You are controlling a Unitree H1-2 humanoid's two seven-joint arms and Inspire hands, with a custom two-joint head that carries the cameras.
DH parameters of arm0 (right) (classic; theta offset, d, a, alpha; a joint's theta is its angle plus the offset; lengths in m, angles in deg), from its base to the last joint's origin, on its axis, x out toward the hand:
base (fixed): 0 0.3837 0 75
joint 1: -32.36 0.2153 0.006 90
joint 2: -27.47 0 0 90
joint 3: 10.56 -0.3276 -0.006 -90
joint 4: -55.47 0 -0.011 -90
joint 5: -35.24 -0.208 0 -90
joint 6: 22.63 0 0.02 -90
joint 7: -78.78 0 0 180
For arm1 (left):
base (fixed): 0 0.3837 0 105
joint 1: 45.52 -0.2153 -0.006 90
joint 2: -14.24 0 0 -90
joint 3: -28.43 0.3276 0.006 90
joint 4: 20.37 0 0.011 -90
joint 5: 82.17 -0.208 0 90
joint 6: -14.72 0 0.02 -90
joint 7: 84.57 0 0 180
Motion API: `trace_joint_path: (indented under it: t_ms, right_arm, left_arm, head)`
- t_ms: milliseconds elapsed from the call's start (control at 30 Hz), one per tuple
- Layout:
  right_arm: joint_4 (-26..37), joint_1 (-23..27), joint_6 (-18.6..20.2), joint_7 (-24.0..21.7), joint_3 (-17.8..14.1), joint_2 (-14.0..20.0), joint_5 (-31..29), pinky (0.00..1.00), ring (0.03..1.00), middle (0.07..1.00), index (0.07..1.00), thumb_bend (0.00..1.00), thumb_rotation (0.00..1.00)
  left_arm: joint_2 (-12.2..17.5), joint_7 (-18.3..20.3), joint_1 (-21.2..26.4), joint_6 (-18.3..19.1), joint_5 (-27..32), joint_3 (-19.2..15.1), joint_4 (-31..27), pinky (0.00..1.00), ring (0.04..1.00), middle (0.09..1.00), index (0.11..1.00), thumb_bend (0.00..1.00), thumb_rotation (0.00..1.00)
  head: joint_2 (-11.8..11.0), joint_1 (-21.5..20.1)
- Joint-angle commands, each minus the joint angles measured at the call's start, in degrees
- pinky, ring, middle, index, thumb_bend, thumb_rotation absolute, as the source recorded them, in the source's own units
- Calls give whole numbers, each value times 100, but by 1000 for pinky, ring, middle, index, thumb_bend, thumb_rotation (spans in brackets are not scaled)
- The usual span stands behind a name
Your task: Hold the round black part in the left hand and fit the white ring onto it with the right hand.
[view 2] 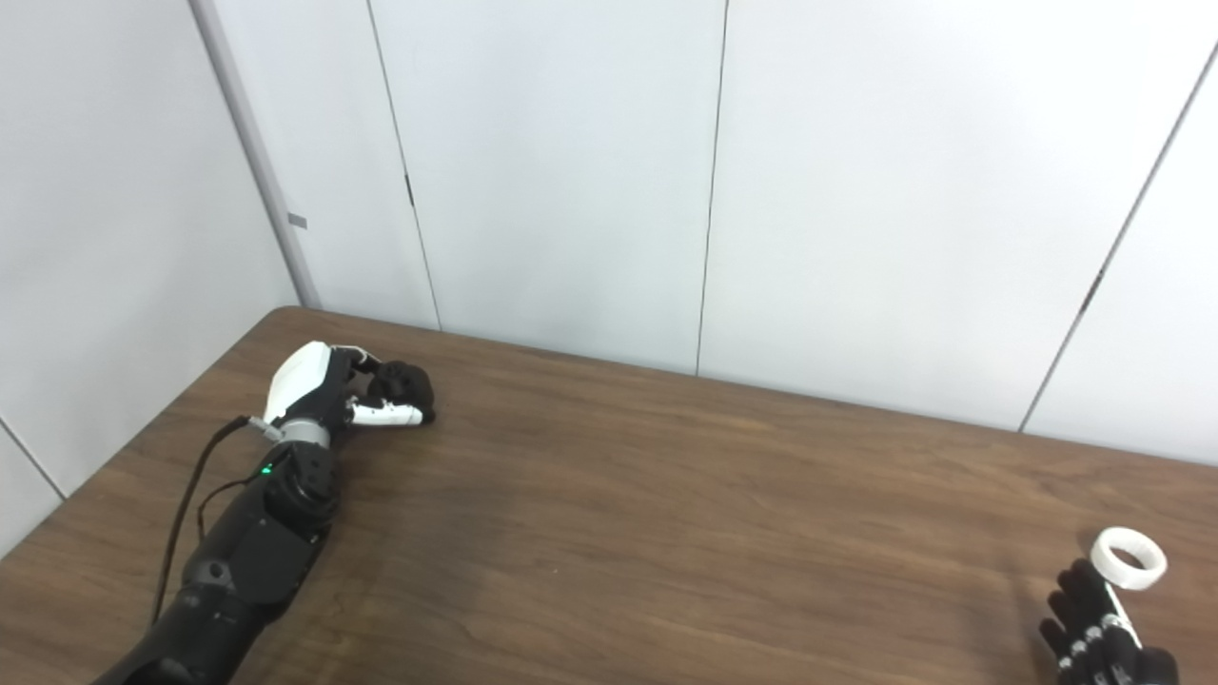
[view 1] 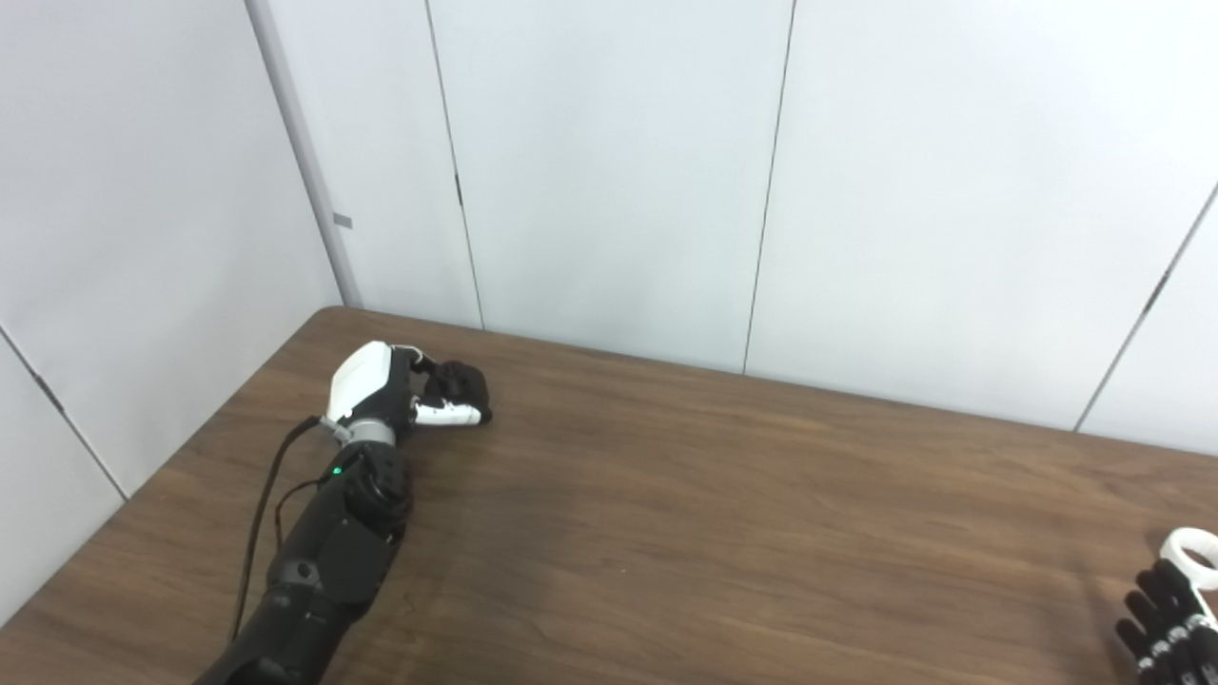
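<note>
Left eye view showed the round black part (view 1: 464, 384) at the far left of the wooden table (view 1: 723, 514), the left hand (view 1: 400, 390) curled closed around it. Well apart, at the near right edge, the white ring (view 2: 1129, 557) sat at the fingertips of the right hand (view 2: 1094, 618); whether that hand gripped it could not be told.

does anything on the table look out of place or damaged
Nothing stands out. The left hand is wrapped around the round black part near the table's far left corner. The white ring sits at the right hand's fingertips, far to the right. Nothing looks spilled or broken.
</note>
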Motion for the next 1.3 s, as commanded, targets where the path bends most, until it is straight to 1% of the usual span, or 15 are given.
trace_joint_path:
  t_ms: [0, 200, 367, 467, 500, 600, 733, 867, 967, 1033, 1100, 1133, 1267]
  right_arm:
    - [-161, -214, -125, -55, 22, -79, -59, 980, 984, 975, 951, 660, 1000]
    - [-150, -206, -113, -61, 37, -98, -73, 984, 980, 974, 952, 656, 1000]
    - [-131, -181, -92, -63, 63, -111, -70, 976, 980, 973, 952, 655, 1000]
    - [-128, -160, -94, -46, 69, -131, -64, 981, 981, 968, 951, 646, 1000]
    - [-116, -155, -74, -31, 70, -136, -58, 982, 979, 965, 949, 644, 1000]
    - [-73, -146, -15, 2, 82, -154, -39, 987, 982, 966, 951, 652, 1000]
    - [-12, -148, 32, 50, 102, -185, 13, 986, 977, 961, 943, 642, 1000]
    - [57, -155, 84, 79, 140, -197, 71, 990, 976, 963, 945, 631, 1000]
    - [97, -165, 131, 101, 157, -222, 88, 999, 982, 968, 948, 634, 1000]
    - [138, -178, 165, 131, 175, -238, 144, 1000, 983, 969, 950, 641, 1000]
    - [162, -182, 188, 142, 187, -254, 154, 1000, 985, 968, 951, 648, 1000]
    - [168, -179, 194, 142, 190, -261, 144, 1000, 984, 968, 950, 648, 1000]
    - [240, -177, 261, 174, 214, -310, 170, 1000, 986, 966, 949, 644, 1000]
  left_arm:
    - [140, -50, 150, -87, -21, 33, -5, 722, 807, 771, 485, 515, 40]
    - [145, -32, 81, -97, 50, 1, -125, 736, 813, 770, 486, 515, 40]
    - [170, 43, -39, -108, 42, 30, -351, 739, 810, 761, 485, 516, 40]
    - [145, 180, -235, -55, 50, 39, -786, 758, 823, 763, 486, 516, 41]
    - [130, 232, -307, -38, 49, 48, -948, 766, 831, 771, 486, 516, 41]
    - [100, 410, -506, 48, -10, 136, -1410, 763, 841, 792, 487, 516, 42]
    - [47, 642, -713, 249, -138, 294, -2020, 774, 855, 808, 488, 516, 42]
    - [15, 953, -883, 460, -238, 459, -2612, 797, 877, 823, 488, 517, 42]
    - [-38, 1168, -1003, 573, -309, 555, -3028, 809, 877, 824, 488, 518, 42]
    - [-98, 1297, -1095, 623, -322, 611, -3286, 856, 904, 834, 488, 518, 44]
    - [-153, 1369, -1203, 581, -359, 705, -3502, 947, 917, 839, 488, 518, 44]
    - [-189, 1385, -1267, 518, -384, 762, -3605, 973, 915, 836, 488, 519, 43]
    - [-330, 1438, -1525, 387, -615, 1045, -4020, 999, 909, 824, 488, 519, 44]
  head:
    - [2, 4]
    - [2, 4]
    - [61, -108]
    - [61, -108]
    - [104, -175]
    - [136, -213]
    - [176, -275]
    - [227, -348]
    - [253, -412]
    - [270, -442]
    - [292, -492]
    - [306, -518]
    - [378, -690]
